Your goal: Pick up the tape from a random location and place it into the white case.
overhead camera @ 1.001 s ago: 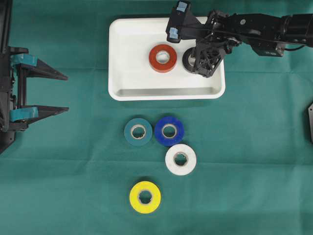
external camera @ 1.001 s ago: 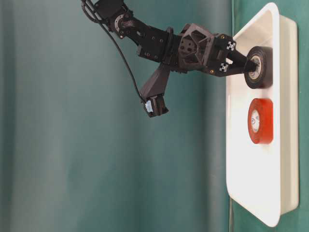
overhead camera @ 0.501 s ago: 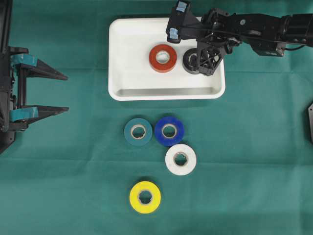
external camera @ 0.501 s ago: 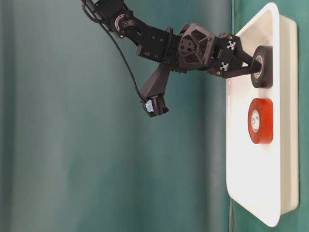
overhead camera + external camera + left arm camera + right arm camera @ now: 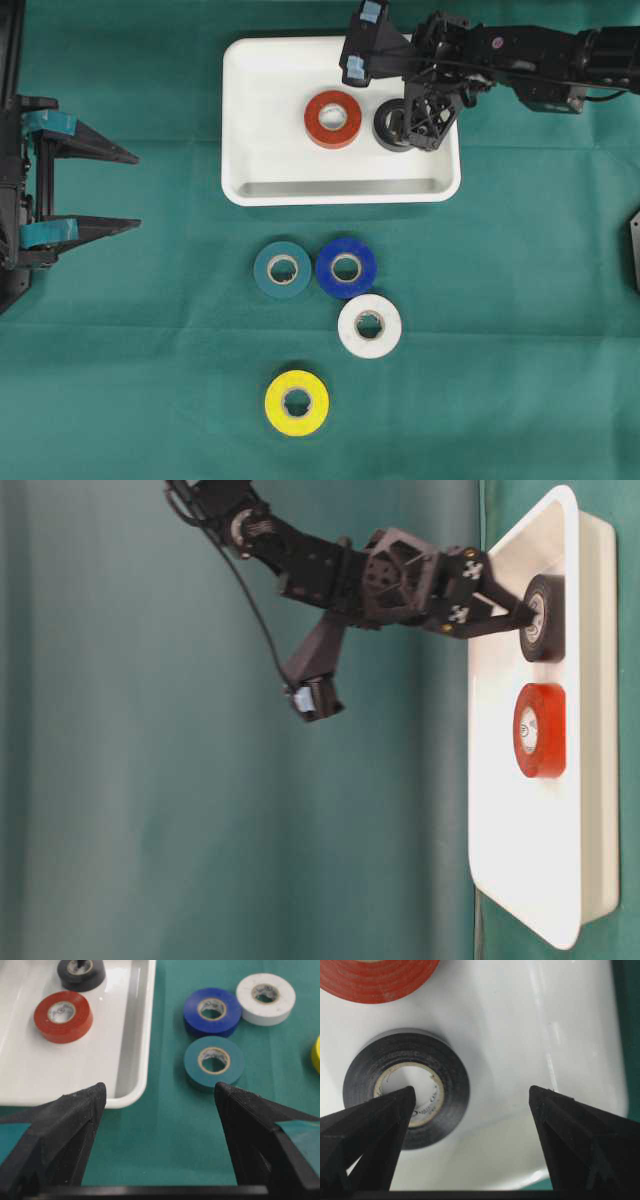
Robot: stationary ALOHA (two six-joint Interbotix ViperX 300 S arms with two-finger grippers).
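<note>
- The right claw (image 5: 408, 124) is standing spread wide over the black round tape roll (image 5: 391, 125), one finger tip over its core.
- That roll is lying flat inside the shallow white plastic case (image 5: 270, 100), beside a red tape roll (image 5: 333, 118).
- The left claw (image 5: 125, 188) is hanging released, well apart.

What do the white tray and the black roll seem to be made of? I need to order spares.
The white tray looks like glossy moulded plastic: light streaks shine on its floor and its corners are rounded. The black roll looks like vinyl tape with a dull sheen, wound on a pale core that seems to be cardboard with faint print.
</note>
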